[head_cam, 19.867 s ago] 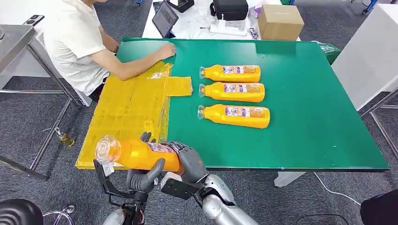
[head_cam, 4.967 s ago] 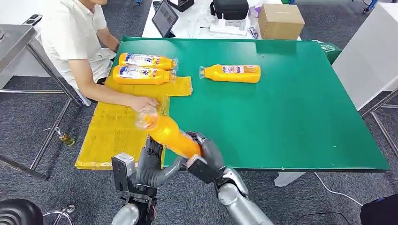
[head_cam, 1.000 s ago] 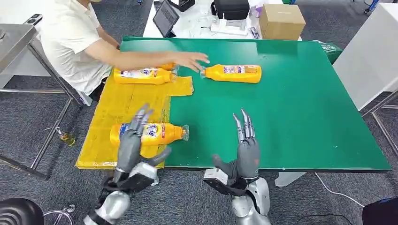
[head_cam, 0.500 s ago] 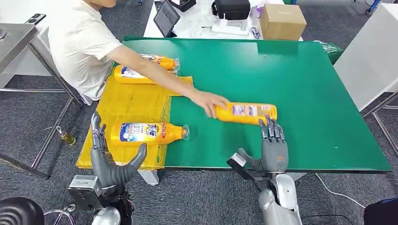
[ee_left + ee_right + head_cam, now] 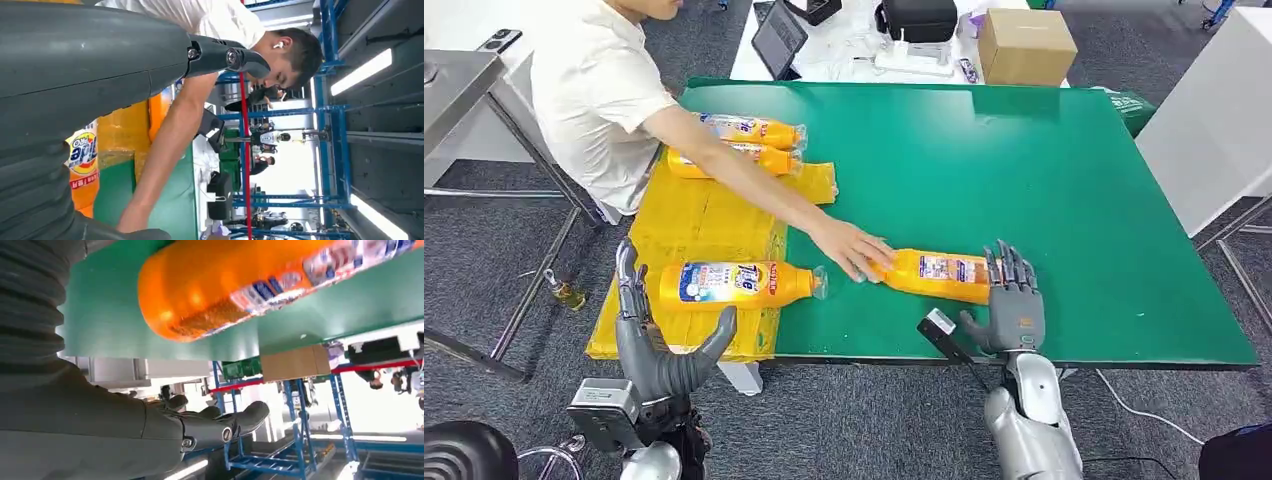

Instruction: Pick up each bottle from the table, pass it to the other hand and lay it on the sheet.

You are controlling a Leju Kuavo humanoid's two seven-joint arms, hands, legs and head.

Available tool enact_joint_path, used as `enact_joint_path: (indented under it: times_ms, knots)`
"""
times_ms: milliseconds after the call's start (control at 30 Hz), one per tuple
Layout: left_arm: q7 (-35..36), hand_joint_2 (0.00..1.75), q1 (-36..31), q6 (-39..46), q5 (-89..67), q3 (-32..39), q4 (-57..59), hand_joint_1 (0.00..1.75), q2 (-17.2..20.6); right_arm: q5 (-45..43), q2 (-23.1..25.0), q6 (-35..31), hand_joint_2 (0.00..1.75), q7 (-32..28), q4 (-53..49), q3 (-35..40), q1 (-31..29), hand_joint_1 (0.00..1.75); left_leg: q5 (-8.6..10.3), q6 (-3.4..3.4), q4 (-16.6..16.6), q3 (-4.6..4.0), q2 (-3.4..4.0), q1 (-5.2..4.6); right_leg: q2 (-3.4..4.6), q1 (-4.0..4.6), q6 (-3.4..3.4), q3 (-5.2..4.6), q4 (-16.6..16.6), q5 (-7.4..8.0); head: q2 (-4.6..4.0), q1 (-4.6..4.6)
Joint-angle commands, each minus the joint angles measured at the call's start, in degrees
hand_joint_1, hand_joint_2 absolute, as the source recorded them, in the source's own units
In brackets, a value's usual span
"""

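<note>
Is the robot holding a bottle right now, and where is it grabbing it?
No. Both robot hands are open: the right robot hand sits by the bottle's base, the left robot hand hangs free. A person's hand touches the neck.

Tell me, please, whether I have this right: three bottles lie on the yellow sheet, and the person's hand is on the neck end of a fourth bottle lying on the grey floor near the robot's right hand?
Not quite: the fourth bottle lies on the green table, not the floor, as the head view shows. The rest holds: three bottles lie on the yellow sheet, and the person's hand is at its neck end, near the robot's right hand.
</note>
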Motion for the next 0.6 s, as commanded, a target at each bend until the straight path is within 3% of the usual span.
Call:
enact_joint_path:
  times_ms: [33, 333, 600]
  knots:
    - [0.6, 1.75, -3.4, -0.7, 1.3, -1.9, 4.1, 0.00, -0.1, -1.1, -4.9, 0.2, 1.75, 3.9, 20.7, 6.0, -10.6, 0.00, -0.04, 0.10, -0.1, 0.22, 0.11, -0.01, 0.04, 0.03, -0.11, 0.20, -0.1, 0.00, 0.00, 0.02]
    - [0.8, 1.75, -4.1, -1.1, 2.2, -3.4, 4.6, 0.00, 0.2, -3.4, -6.6, 0.2, 1.75, 6.1, 31.2, 8.5, -14.8, 0.00, -0.04, 0.12, 0.0, 0.24, 0.06, -0.04, -0.02, 0.01, -0.11, 0.23, -0.1, -0.04, 0.00, 0.00]
    - [1.5, 1.75, -3.7, -1.8, 3.0, -3.7, 4.1, 0.00, 0.5, -4.2, -6.9, 1.9, 1.75, 6.8, 32.9, 10.1, -15.3, 0.00, -0.01, 0.12, -0.1, 0.28, 0.04, -0.02, -0.06, 0.03, -0.12, 0.27, -0.1, -0.02, 0.00, 0.00]
